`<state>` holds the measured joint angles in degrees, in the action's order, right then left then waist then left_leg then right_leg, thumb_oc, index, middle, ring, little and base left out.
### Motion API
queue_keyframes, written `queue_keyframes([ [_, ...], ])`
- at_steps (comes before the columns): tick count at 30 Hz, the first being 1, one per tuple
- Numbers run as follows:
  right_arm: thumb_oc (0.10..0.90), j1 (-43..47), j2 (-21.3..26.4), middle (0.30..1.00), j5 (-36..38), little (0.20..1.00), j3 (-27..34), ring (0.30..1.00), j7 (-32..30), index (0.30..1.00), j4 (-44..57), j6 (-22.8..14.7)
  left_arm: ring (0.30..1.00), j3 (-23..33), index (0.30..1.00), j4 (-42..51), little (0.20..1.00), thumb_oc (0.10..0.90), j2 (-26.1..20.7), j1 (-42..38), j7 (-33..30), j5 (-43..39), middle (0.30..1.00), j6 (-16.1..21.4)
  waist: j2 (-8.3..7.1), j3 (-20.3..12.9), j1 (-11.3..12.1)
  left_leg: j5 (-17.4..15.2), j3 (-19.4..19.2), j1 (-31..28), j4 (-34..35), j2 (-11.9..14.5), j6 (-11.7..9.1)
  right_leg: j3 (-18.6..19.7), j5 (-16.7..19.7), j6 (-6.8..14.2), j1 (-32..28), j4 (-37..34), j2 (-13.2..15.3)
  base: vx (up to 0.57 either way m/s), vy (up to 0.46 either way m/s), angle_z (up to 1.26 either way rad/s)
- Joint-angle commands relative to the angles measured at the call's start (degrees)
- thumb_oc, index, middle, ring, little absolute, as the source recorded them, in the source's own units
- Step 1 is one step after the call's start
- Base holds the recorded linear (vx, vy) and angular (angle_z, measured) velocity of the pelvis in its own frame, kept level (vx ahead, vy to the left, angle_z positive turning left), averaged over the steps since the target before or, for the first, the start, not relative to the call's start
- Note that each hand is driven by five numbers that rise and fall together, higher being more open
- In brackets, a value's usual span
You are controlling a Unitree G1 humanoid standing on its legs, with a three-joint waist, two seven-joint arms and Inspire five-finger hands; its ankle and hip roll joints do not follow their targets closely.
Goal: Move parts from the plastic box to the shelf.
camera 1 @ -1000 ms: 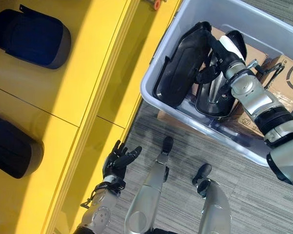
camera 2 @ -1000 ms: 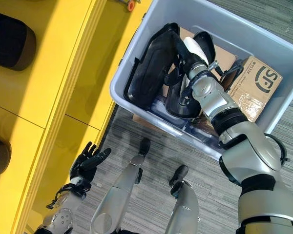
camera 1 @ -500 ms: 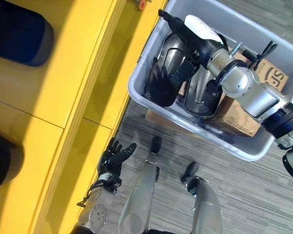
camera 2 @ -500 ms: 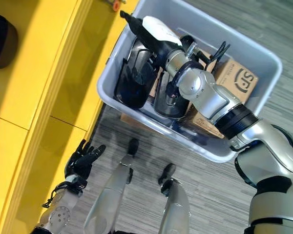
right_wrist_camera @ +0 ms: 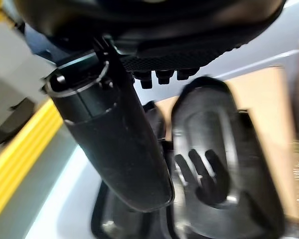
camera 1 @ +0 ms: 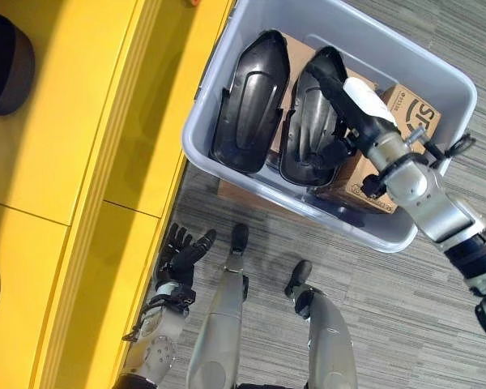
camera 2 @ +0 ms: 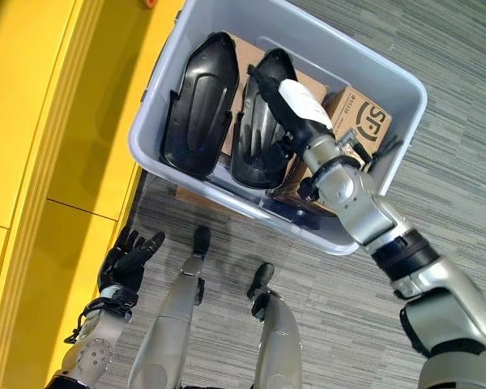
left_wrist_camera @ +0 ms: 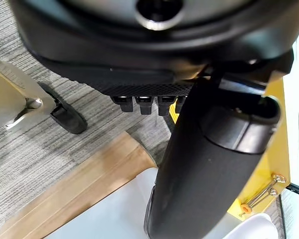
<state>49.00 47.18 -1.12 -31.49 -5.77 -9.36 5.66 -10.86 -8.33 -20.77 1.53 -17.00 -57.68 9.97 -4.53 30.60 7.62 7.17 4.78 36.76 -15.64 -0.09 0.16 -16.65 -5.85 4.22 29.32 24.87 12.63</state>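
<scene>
right hand (camera 1: 340,121): over the right part (camera 1: 308,134) in the box (camera 1: 437,81), fingers straight, holding nothing
part axis: lower left to upper right of frame
left hand (camera 1: 178,258): lower left, loosely spread, empty, farther

Workshop or warehouse: yellow shelf (camera 1: 73,138), grey plastic box (camera 1: 437,81) of moulded parts (camera 1: 247,105), carpet-tile floor (camera 1: 405,324).

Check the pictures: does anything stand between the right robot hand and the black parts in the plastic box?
Nothing visible does. The right robot hand reaches in over the right black part in the open plastic box.
</scene>
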Motion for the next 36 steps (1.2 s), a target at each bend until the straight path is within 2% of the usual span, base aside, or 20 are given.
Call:
queue_keyframes([
  [1, 0.9, 3.7, -0.3, 1.0, -2.6, 1.0, 8.4, 1.0, -4.4, 1.0, 3.8, -2.6, 1.0, 2.6, 1.0, 6.9, 1.0, 0.9, 0.9, 4.0, 0.3, 2.1, 1.0, 2.3, -1.55, -0.8, 0.3, -9.1, 2.4, -1.5, -3.4, 1.6, -0.5, 1.3, 1.9, 2.0, -3.5, -4.6, 2.8, 0.01, -0.01, -0.08],
  [11, 0.9, -3.5, -6.0, 1.0, -8.3, 1.0, 12.5, 1.0, -6.1, 1.0, 1.4, -2.6, 1.0, 3.0, 1.0, 7.2, 1.0, 0.9, 1.8, 5.2, 1.0, 2.7, 1.0, 2.5, -1.39, -0.8, -0.1, -9.5, 2.2, -1.2, -3.7, 1.7, -0.3, 1.5, 1.7, 2.1, -3.1, -4.5, 2.8, 0.0, 0.0, 0.0],
  [23, 0.9, -6.0, -8.7, 1.0, -11.7, 1.0, 13.3, 1.0, -6.8, 1.0, 0.6, -2.7, 1.0, 2.9, 1.0, 7.5, 1.0, 0.9, 1.9, 5.9, 1.3, 2.9, 1.0, 2.6, -0.82, -0.8, -0.3, -9.9, 2.1, -0.3, -4.5, 1.6, -0.1, 1.7, 1.5, 2.1, -2.1, -3.8, 2.8, 0.0, 0.0, 0.0],
  [30, 0.9, -5.3, -9.5, 1.0, -15.6, 1.0, 11.3, 1.0, -6.2, 1.0, -0.9, -2.8, 1.0, 2.4, 1.0, 7.5, 1.0, 0.9, 1.7, 6.2, 1.7, 3.2, 1.0, 2.6, -0.49, -0.8, -0.2, -10.1, 2.0, 0.6, -5.4, 1.2, -0.1, 2.0, 1.5, 2.0, -1.3, -3.2, 3.0, 0.0, 0.0, 0.0],
  [36, 0.9, -5.3, -9.8, 1.0, -16.1, 1.0, 10.4, 1.0, -6.0, 1.0, -2.2, -3.0, 1.0, 2.4, 1.0, 7.6, 1.0, 0.9, 1.7, 6.5, 1.7, 3.2, 1.0, 2.9, -0.24, -0.8, -0.2, -10.6, 2.1, 1.1, -6.4, 1.1, 0.1, 2.2, 1.2, 2.0, -0.7, -2.2, 3.1, 0.0, 0.0, 0.0],
])
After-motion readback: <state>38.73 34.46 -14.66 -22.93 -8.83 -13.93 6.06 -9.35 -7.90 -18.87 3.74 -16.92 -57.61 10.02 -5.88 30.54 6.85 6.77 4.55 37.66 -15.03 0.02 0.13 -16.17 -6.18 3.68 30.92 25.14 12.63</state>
